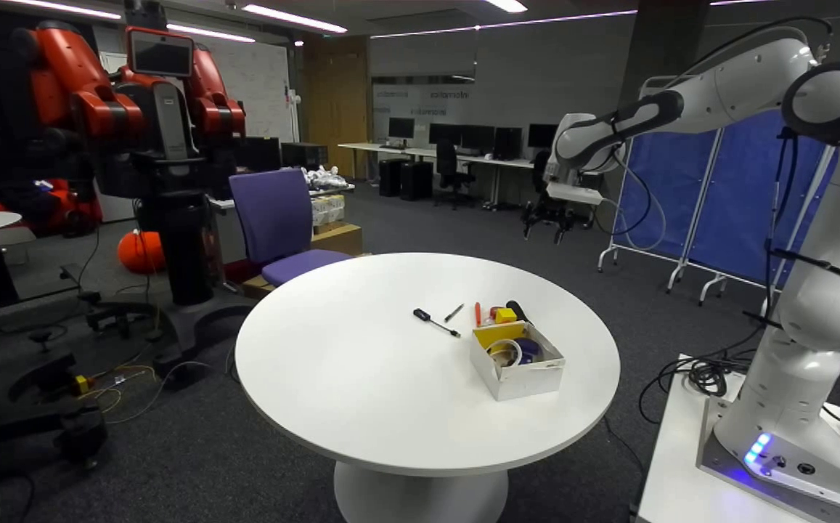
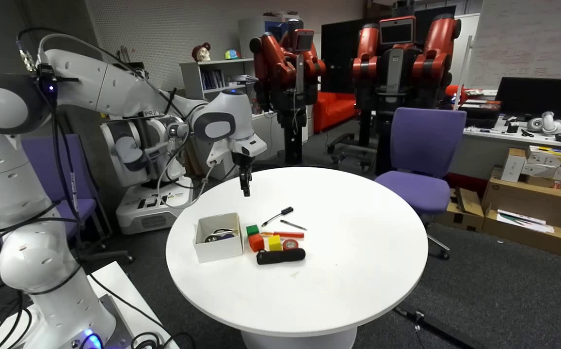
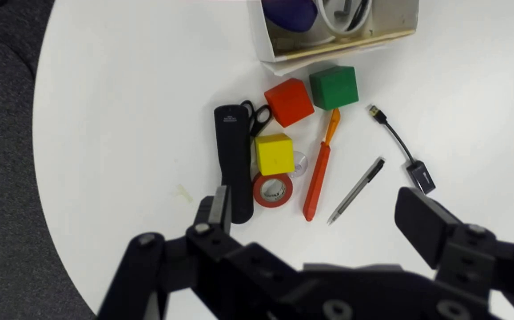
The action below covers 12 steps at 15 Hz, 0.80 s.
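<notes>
the pen (image 3: 355,192) lies flat on the worktop (image 2: 358,271); in the wrist view it slants from seven to one o'clock, a red tool (image 3: 317,182) at its ten o'clock and a cable adapter (image 3: 420,176) at its two, touching neither. it looks light, stiff and smooth, apt to roll; pinching across mid-barrel seems best. the pincer (image 1: 543,234) hangs above, spread wide, holding and touching nothing.

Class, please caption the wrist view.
Open claw over white table: red block and green block near a box, yellow block beside red tape.
</notes>
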Each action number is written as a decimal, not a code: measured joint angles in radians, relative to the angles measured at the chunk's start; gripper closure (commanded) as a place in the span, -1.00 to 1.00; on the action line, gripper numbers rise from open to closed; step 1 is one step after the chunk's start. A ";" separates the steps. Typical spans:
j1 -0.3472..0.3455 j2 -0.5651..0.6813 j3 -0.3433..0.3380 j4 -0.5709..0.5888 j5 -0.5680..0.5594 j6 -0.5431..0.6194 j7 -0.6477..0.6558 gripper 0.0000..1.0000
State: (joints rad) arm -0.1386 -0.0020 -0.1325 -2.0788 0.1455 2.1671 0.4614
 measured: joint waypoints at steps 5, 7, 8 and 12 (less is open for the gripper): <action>0.006 0.075 -0.003 -0.022 -0.043 0.170 0.078 -1.00; 0.006 0.120 -0.010 -0.019 -0.057 0.172 0.085 -1.00; 0.006 0.143 -0.014 -0.018 -0.062 0.172 0.085 -1.00; 0.006 0.221 -0.034 -0.017 -0.088 0.172 0.085 -1.00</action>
State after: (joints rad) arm -0.1325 0.2191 -0.1663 -2.0960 0.0572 2.3389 0.5468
